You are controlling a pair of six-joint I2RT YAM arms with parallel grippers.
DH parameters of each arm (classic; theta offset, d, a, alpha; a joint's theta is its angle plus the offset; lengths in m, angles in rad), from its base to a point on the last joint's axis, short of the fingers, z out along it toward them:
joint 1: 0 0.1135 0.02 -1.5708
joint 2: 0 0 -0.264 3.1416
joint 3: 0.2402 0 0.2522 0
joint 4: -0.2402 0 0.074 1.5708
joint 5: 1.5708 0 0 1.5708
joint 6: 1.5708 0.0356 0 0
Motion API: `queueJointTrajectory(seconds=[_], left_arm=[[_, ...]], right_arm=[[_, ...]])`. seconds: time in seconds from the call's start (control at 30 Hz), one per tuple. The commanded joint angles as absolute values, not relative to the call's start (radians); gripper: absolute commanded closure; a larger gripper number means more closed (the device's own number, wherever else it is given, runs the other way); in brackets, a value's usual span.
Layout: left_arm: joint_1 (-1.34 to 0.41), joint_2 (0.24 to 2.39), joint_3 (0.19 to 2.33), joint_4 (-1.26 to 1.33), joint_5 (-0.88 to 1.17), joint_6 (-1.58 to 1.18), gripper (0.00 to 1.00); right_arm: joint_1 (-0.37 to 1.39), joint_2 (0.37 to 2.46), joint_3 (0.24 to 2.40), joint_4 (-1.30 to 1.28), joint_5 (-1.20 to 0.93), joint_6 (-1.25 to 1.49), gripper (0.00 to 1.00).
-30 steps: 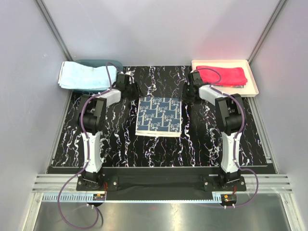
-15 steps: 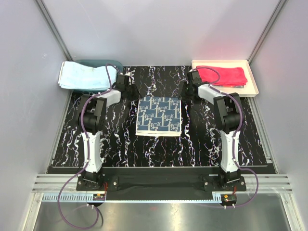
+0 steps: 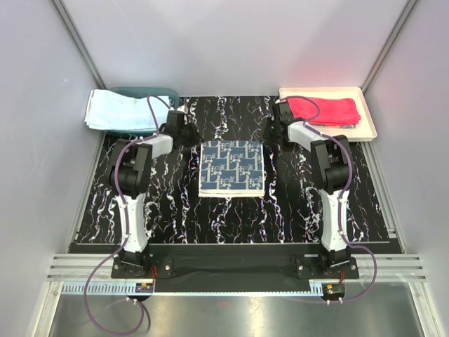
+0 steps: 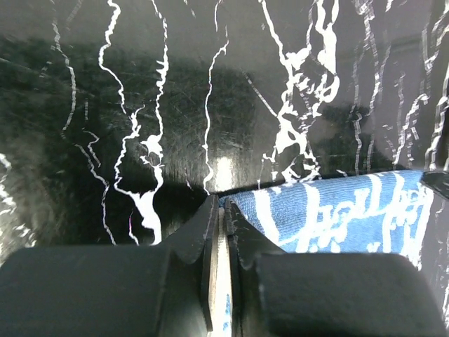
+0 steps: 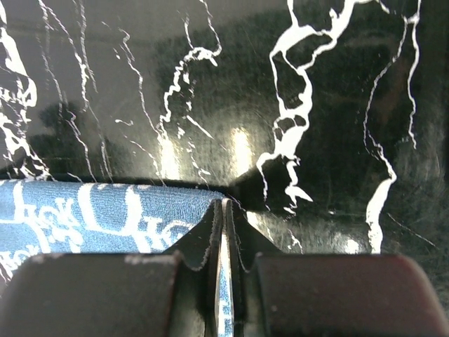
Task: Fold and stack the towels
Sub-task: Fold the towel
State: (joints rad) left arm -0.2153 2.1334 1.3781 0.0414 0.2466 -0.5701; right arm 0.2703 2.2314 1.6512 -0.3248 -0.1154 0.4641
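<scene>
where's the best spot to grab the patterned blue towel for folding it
Take the two far corners, one per end effector, coming in low at each outer side. The patterned blue towel lies flat and square on the table, so only its thin edges offer a pinch. The left end effector and right end effector are shut on those corners.

Both arms stretched forward and angled inward, left gripper (image 4: 219, 210) at the far left corner of the patterned towel (image 3: 232, 167), right gripper (image 5: 223, 210) at its far right corner, each pair of fingers (image 4: 188, 240) pressed together, pinching the towel's edge.
</scene>
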Motion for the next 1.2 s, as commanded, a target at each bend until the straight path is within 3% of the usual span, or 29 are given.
queueJointTrajectory(seconds=[0.0,0.3,0.77,1.17], left_arm=[[-0.202,2.022,1.355,0.158,0.202,-0.577,0.92],[-0.203,1.938,1.292,0.213,0.212,-0.584,0.94],[-0.216,1.738,1.019,0.284,0.187,-0.65,0.96],[-0.265,1.588,0.828,0.272,0.144,-0.66,0.96]], right_arm=[[0.275,2.165,1.683,-0.267,-0.087,0.456,0.92],[0.275,2.05,1.609,-0.201,-0.089,0.466,0.91],[0.282,1.85,1.26,-0.029,-0.178,0.563,0.92],[0.36,1.704,1.059,0.02,-0.129,0.594,0.92]])
